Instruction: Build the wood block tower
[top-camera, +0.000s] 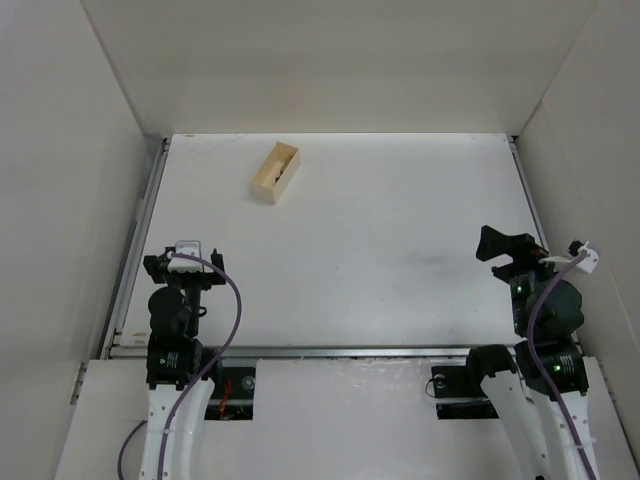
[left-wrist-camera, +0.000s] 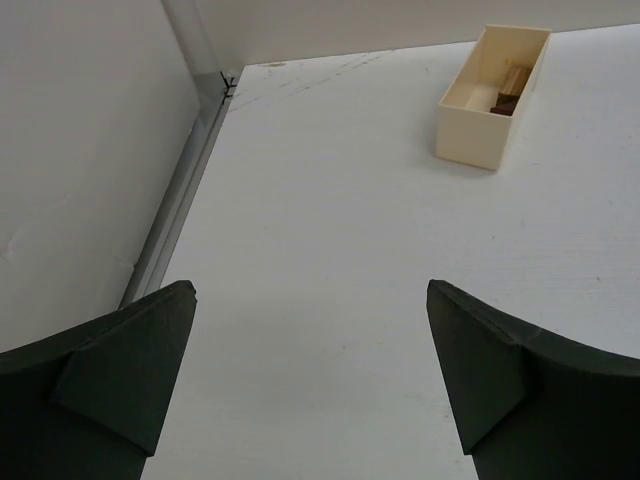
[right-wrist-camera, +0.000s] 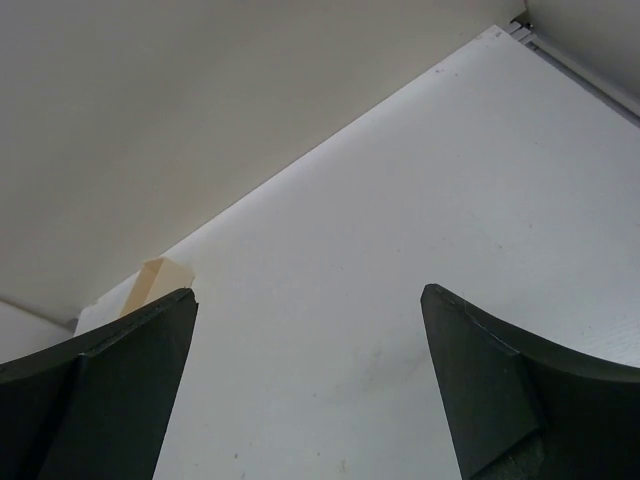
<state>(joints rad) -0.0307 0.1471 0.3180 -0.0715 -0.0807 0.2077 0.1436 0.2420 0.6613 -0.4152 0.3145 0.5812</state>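
White table (top-camera: 400, 220), cubes (left-wrist-camera: 505, 104) in diagonal box (left-wrist-camera: 470, 130)

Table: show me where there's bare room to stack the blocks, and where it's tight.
The whole middle of the table is bare, between the left gripper and right gripper, up to the back wall. Only the far-left area is taken, by the box holding both cubes.

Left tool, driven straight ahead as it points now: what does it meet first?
Likely the back wall, passing above the table; the left tool is open and the box lies right of its line. Depth unclear.
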